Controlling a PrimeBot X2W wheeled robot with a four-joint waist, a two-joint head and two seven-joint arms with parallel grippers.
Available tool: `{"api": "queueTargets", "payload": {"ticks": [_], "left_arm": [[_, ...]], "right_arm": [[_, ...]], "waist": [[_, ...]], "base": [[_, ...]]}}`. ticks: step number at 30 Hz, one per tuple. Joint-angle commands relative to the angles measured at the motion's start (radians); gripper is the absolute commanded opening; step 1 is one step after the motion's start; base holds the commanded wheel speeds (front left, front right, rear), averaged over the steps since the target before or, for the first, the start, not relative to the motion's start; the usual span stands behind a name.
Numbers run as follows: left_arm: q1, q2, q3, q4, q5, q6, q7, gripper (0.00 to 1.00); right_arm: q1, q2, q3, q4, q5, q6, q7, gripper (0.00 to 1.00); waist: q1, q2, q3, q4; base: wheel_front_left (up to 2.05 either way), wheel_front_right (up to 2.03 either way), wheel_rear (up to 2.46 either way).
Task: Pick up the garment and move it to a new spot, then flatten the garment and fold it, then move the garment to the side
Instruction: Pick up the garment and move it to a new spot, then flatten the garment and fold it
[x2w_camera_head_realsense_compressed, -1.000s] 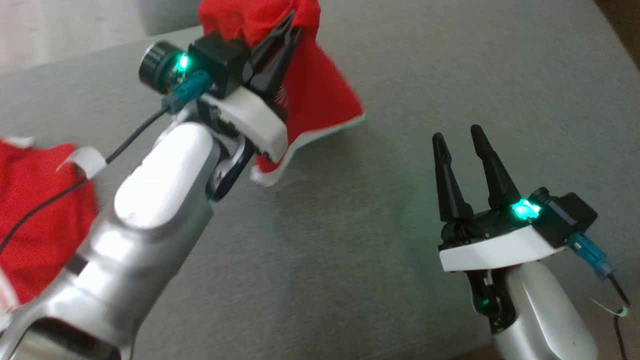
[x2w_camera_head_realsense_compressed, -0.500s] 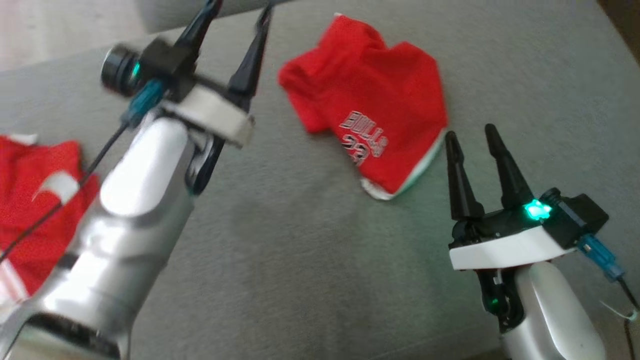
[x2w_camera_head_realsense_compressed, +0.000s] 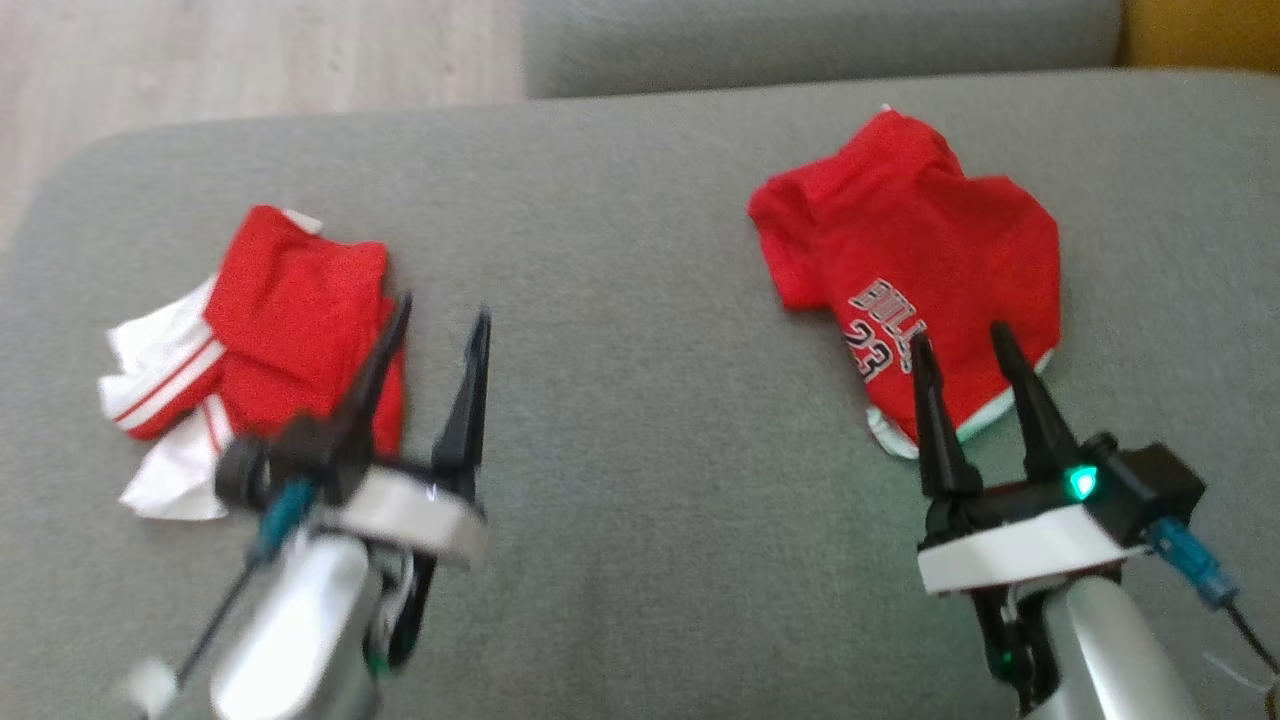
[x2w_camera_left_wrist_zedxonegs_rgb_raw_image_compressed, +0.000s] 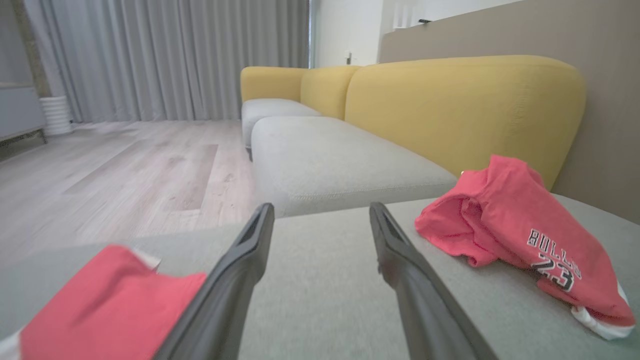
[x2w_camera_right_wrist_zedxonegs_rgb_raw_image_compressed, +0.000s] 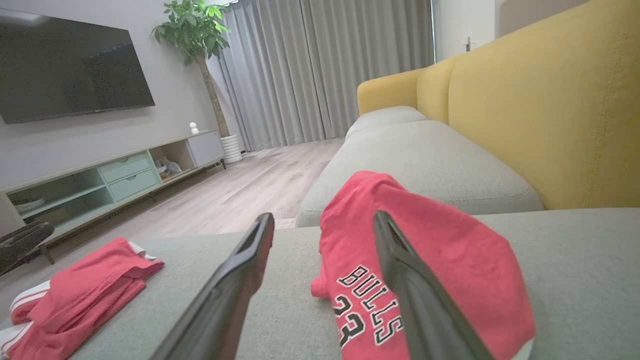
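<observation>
Setting: A two-armed robot faced a grey sofa cushion (x2w_camera_head_realsense_compressed: 640, 420) in a living room, with a yellow backrest (x2w_camera_left_wrist_zedxonegs_rgb_raw_image_compressed: 465, 105) behind it and wood floor (x2w_camera_head_realsense_compressed: 250, 60) beyond.
Garment: The red jersey (x2w_camera_head_realsense_compressed: 905, 250), printed "BULLS 23", lay crumpled on the cushion's right half. It was bunched at its far end, and its white hem lay nearest the robot.
Other cloth: A red-and-white garment (x2w_camera_head_realsense_compressed: 270, 330) lay heaped on the left half, well apart from the jersey.
Left gripper: The left gripper (x2w_camera_head_realsense_compressed: 444, 308) hung over the cushion with fingers spread wide and nothing between them, its tips just beside the heaped cloth.
Right gripper: The right gripper (x2w_camera_head_realsense_compressed: 958, 338) was likewise spread and empty. Its fingertips were over the jersey's hem edge; whether they touched the fabric could not be told.
Stage: The jersey appeared ready for flattening, with no fold yet made.
Risk, layers: A pinch at the bunched end would likely catch front and back together, so the jersey would lift as a lump rather than spread.
Risk, wrong cloth: The left gripper sat close to the other garment, and closing there could drag the wrong item.
Risk, soft surface: Fingers pressed down hard could dig in and snag the upholstery along with the hem.
Risk, uneven pull: One arm tugging alone could slide the whole jersey across the cushion instead of smoothing it.
</observation>
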Motion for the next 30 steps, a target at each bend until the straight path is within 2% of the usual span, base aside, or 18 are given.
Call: {"api": "queueTargets", "payload": {"ticks": [1,8,12,15,18,30], "left_arm": [[0.014,0.013,0.055,-0.052,0.003,0.008,-0.009,1.00],[0.214,-0.040,0.133,-0.153,0.035,0.030,-0.009,1.00],[0.262,-0.069,0.166,-0.174,0.066,0.016,-0.009,1.00],[0.265,-0.084,0.181,-0.175,0.090,0.000,-0.009,1.00],[0.248,-0.098,0.199,-0.172,0.118,-0.020,-0.009,1.00],[0.188,-0.144,0.216,-0.127,0.172,-0.074,-0.009,1.00]], "right_arm": [[0.003,-0.001,0.020,-0.021,-0.007,-0.001,-0.009,1.00],[0.042,-0.001,0.029,0.011,-0.021,-0.001,-0.009,1.00],[0.044,-0.001,0.029,0.018,-0.024,-0.001,-0.009,1.00],[0.040,-0.001,0.025,0.019,-0.028,-0.001,-0.009,1.00],[0.019,-0.001,0.012,0.054,-0.102,-0.001,-0.009,1.00],[-0.170,-0.001,-0.091,0.331,-0.251,-0.001,0.047,1.00]], "waist": [[0.0001,-0.0001,-0.040,0.040],[0.0001,-0.0001,-0.071,0.053],[0.0001,-0.0001,-0.070,0.052],[0.0001,-0.0001,-0.060,0.053],[0.0001,-0.0001,-0.034,0.057],[0.0001,-0.0001,0.073,0.107]], "base": [[0.00,0.00,0.00],[0.00,0.00,0.00],[0.00,0.00,0.00],[0.00,0.00,0.00],[0.00,0.00,0.00],[0.00,0.00,0.00]]}}
